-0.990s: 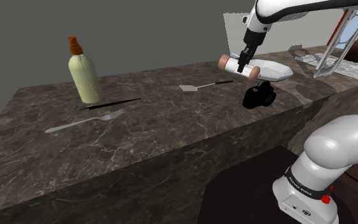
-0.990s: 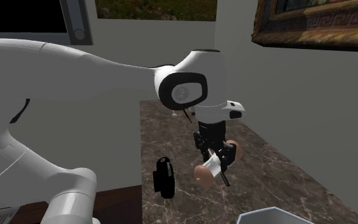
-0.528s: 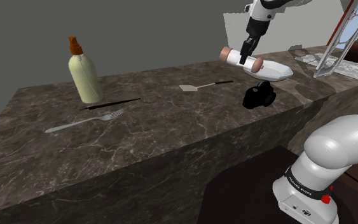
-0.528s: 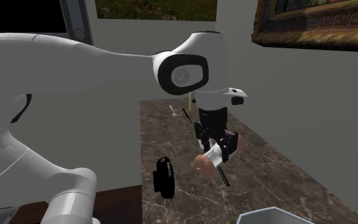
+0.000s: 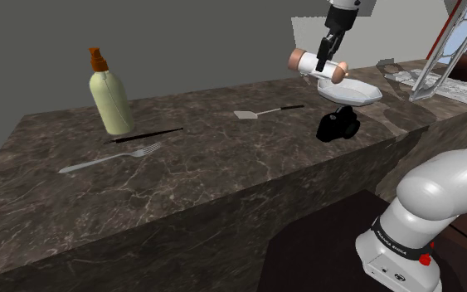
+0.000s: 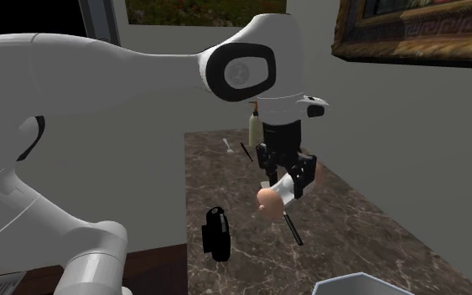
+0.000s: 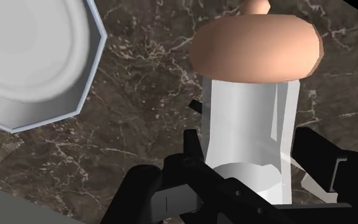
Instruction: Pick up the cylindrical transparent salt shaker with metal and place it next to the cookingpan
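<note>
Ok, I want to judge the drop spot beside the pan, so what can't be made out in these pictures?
- Pan: cut off by the second exterior view's bottom edge and by the wrist view's edge.
- Salt shaker: its near end is hidden behind the gripper in the wrist view.
- Black object: too dark in the shoulder view to identify.

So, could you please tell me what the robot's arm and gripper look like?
The arm has smooth, rounded white links with dark joints; one joint bears a round grey cap. Near its base sit a dark band with small white lettering and a red button. The gripper is all black, with two angular fingers.
</note>
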You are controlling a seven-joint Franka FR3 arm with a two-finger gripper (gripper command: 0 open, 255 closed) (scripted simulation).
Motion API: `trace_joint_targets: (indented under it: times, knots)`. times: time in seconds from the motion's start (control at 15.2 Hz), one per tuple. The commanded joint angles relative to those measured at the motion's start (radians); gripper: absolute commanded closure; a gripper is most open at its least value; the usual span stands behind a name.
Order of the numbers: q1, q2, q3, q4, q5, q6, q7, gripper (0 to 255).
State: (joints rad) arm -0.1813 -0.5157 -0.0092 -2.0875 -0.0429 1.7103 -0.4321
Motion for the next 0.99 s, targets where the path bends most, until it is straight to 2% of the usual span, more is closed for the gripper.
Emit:
trace_joint_targets:
  times: [0.0,0.07,0.46,0.92]
  knots:
    - [0.000,0.009,-0.001,0.035,0.000,-0.027,-0.002,255]
    - [0.000,0.013,-0.001,0.052,0.000,-0.039,-0.003,255]
    - [0.010,0.244,0.026,0.261,0.004,-0.019,0.034,255]
    - [0.026,0.535,0.051,0.589,-0.006,-0.057,0.073,255]
